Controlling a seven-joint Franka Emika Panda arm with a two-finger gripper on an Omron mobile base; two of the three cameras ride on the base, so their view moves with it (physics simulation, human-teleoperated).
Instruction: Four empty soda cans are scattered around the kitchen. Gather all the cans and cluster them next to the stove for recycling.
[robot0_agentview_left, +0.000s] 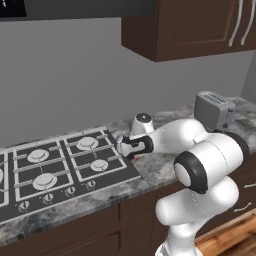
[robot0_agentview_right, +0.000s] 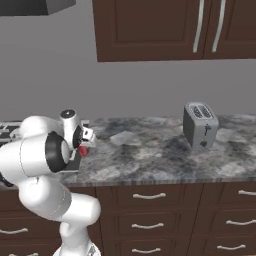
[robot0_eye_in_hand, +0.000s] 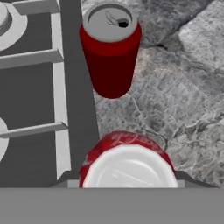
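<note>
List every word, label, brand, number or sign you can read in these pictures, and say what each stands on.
No text can be read anywhere.
Held soda can: faint pale swirls on the red side, too blurred to read.
Standing soda can: plain red side, no lettering.
Stove: knobs carry no legible marks.
Toaster: no legible label.
</note>
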